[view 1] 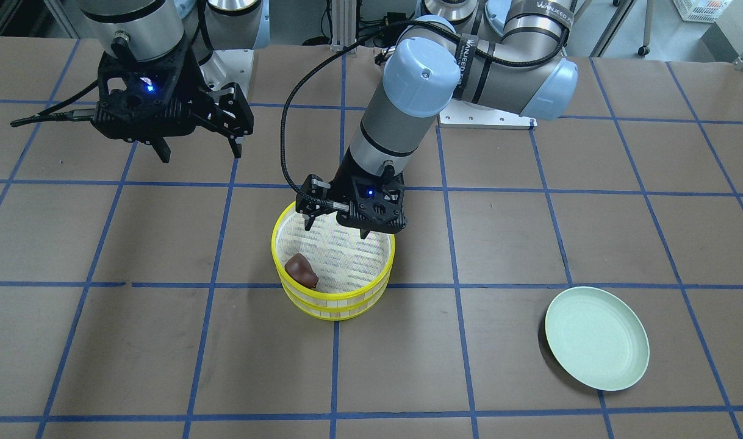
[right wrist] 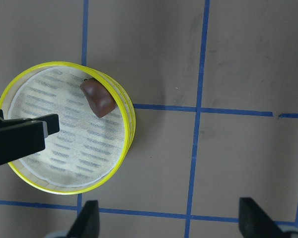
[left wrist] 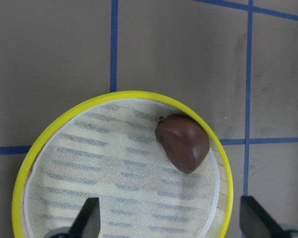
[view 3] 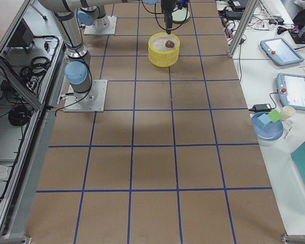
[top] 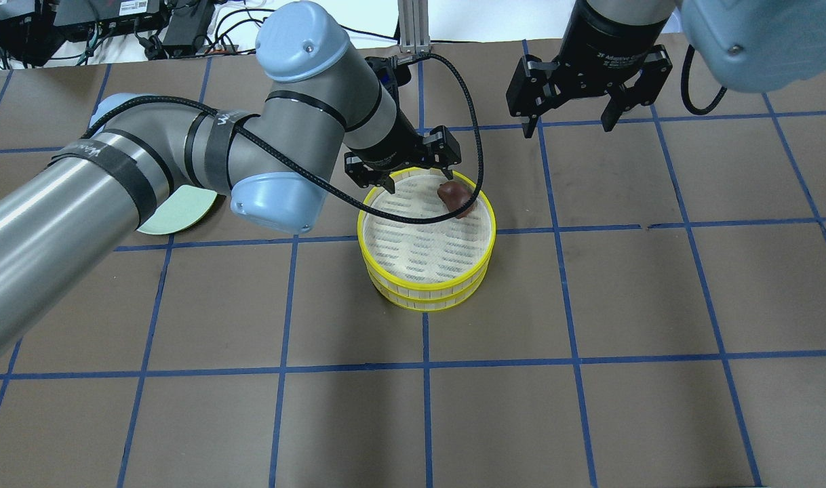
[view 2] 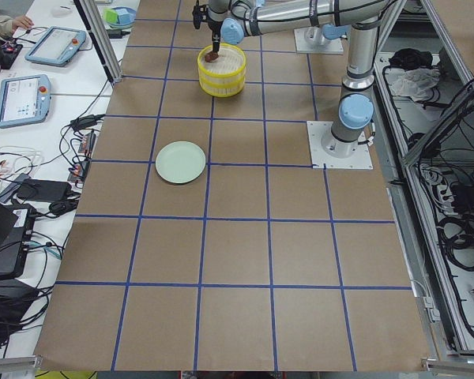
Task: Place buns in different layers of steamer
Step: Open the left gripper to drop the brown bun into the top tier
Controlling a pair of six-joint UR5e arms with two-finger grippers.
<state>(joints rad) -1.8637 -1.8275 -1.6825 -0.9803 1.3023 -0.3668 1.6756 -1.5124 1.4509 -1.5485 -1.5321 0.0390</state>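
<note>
Front view: the brown bun [view 1: 301, 270] lies in the top layer [view 1: 335, 295], close against its rim, and that layer is stacked on the lower layer [view 1: 341, 312]. The left fingers [view 1: 308, 217] hang spread and empty over the rim on the robot's side. The right fingers [view 1: 233, 144], also wide and empty, hover well apart over the counter [view 1: 133, 341].

Overhead: no white bun shows; it may sit hidden below.

Left wrist view: the bun lies against the wall. The risk I see is a fingertip clipping the rim and shifting the stack.
</note>
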